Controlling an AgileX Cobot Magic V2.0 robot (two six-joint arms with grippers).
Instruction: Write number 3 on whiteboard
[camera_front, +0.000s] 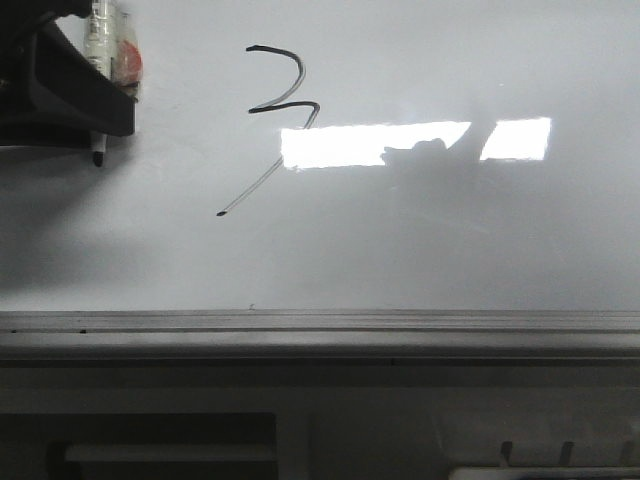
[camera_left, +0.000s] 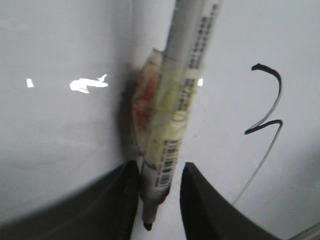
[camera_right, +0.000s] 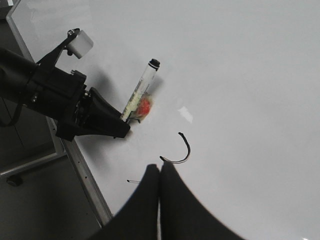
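Handwritten number 3 (camera_front: 280, 100) on whiteboard (camera_front: 450, 240), marker (camera_left: 175, 115) barcode print seemingly illegible

- The whiteboard (camera_front: 420, 250) is filling most of the shot, lying flat, with a grey edge strip (camera_front: 320, 322) running along the near side.
- The number 3 (camera_front: 280, 95) is sitting up top left of centre, and its thin tail is slanting down-left to a dot.
- Two bright light patches (camera_front: 375, 145) are glaring just right of it, touching the tail.
- The left gripper (camera_front: 95, 95) is poking in at the top left corner, gripping a marker pen (camera_front: 100, 60) with its black tip pointing down.
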